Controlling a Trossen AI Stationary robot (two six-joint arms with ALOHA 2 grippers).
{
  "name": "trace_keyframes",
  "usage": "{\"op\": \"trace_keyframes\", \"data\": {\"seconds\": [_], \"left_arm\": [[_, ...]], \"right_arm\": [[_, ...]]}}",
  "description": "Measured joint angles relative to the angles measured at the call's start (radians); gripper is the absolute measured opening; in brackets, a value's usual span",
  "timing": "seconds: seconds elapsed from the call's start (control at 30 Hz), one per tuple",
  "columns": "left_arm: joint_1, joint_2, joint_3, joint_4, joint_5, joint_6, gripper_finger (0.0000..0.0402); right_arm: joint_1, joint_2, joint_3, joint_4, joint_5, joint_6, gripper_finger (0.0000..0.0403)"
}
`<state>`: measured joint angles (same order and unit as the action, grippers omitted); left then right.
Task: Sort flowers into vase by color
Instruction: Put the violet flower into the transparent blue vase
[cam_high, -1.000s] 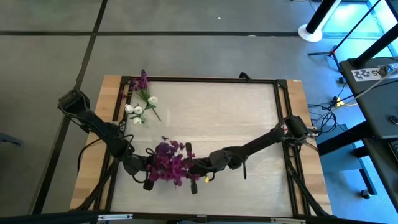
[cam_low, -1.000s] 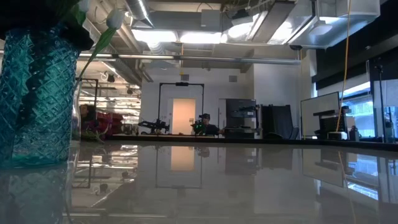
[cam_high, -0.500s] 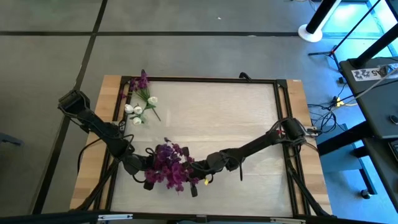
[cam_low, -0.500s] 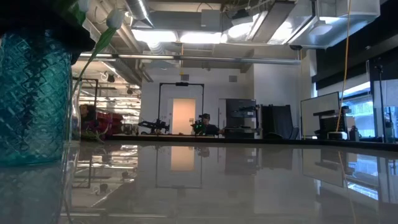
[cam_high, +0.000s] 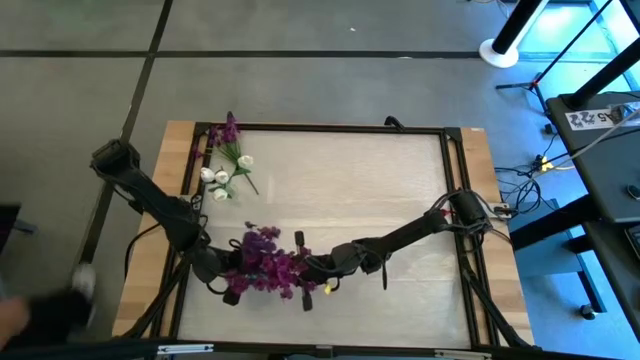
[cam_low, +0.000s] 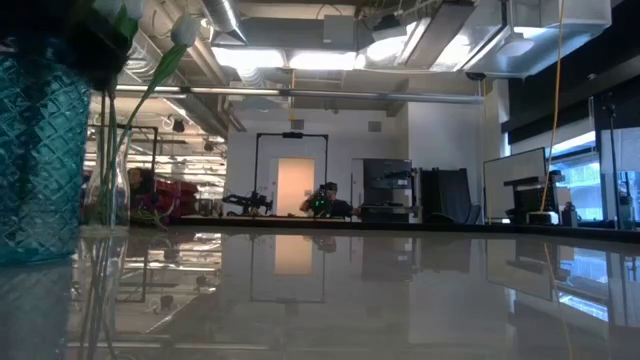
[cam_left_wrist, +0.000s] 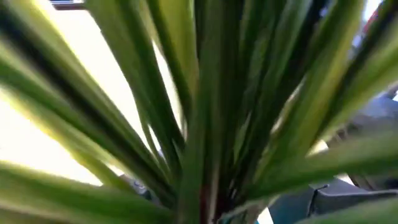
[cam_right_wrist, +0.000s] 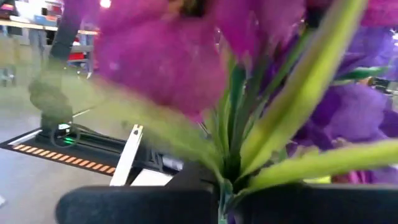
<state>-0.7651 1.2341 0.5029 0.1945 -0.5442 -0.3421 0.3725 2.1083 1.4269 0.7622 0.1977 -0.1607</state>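
Observation:
A bunch of purple flowers (cam_high: 262, 262) stands near the table's front edge. In the low view its teal cut-glass vase (cam_low: 40, 150) shows at the left. My left gripper (cam_high: 228, 285) is at the bunch's left side, and my right gripper (cam_high: 312, 280) is at its right side. Both are partly hidden under the blossoms. The left wrist view is filled with green stems (cam_left_wrist: 205, 124). The right wrist view is filled with purple blossoms (cam_right_wrist: 161, 56). White-budded sprigs (cam_high: 222, 180) stand in a clear vase (cam_low: 105, 190) at the far left. A purple sprig (cam_high: 228, 130) lies beyond them.
The table has a dark frame rail (cam_high: 310, 128) around a pale top. A blurred person (cam_high: 40, 310) shows off the table's near left corner. Bare table top (cam_high: 380, 190) spreads over the middle and right.
The purple bunch and its teal vase have shifted toward the table's left edge, uncovering the clear vase behind it in the low view. Both grippers have moved only slightly with the bunch. A blurred person has come into the high view at the near left.

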Motion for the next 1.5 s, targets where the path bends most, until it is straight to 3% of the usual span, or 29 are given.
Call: {"op": "trace_keyframes", "data": {"seconds": [0.27,0.73,1.0,1.2,1.5], "left_arm": [[-0.040,-0.081,0.016,-0.165,-0.013,-0.072,0.0195],[-0.069,-0.105,0.017,-0.191,-0.016,-0.096,0.0195],[-0.033,-0.080,0.017,-0.134,-0.023,-0.093,0.0195],[0.009,0.016,0.017,-0.003,-0.044,-0.037,0.0195],[0.070,0.106,0.018,0.159,-0.038,0.061,0.0195]], "right_arm": [[-0.001,-0.007,0.000,-0.008,0.012,0.000,0.0012],[-0.001,-0.009,0.105,-0.184,-0.004,-0.015,0.0012],[-0.019,-0.009,0.145,-0.232,-0.096,-0.052,0.0012],[-0.049,-0.014,0.148,-0.273,-0.210,-0.054,0.0012],[-0.045,-0.017,0.150,-0.329,-0.217,-0.053,0.0012]]}}
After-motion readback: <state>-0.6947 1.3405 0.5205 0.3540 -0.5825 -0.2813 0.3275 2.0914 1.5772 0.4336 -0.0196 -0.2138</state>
